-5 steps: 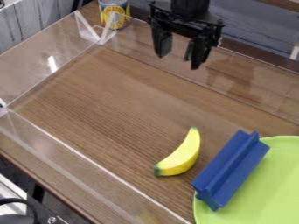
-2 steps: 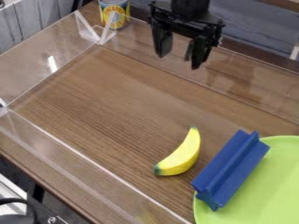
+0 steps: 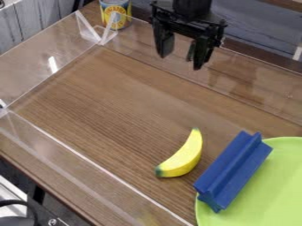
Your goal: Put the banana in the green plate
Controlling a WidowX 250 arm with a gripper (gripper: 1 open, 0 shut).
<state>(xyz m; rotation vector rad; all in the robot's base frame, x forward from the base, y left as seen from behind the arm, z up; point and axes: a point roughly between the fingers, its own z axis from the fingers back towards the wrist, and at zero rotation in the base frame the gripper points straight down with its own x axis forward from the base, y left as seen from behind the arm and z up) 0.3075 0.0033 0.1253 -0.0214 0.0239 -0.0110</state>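
In the camera view we see the banana (image 3: 181, 154) lying on the wooden tabletop (image 3: 104, 104), its darker tip pointing toward the near edge and its other end toward the far side. Just beside it is the blue block (image 3: 232, 172), which rests on the side of the green plate (image 3: 278, 191) nearest the banana; the plate runs out of the picture. A yellow can (image 3: 115, 13) stands at the far side, well apart from all this.

What worries us most is the block. It sits between the banana and the open part of the plate, so if we carry the banana across too low, we could bump the block and shove it, or knock the banana loose. If we let go too early, the banana could land on top of the block and roll off. The grasp has its own risk: the banana is curved and looks smooth, so if we close near one end rather than around the middle, it may swivel or slip out. Coming down off to the block's side, a finger could catch the block.

The gripper (image 3: 185, 48) hangs at the far side, well apart from the banana. Its fingers are spread wide, with nothing between them, and we see it touching none of the things.
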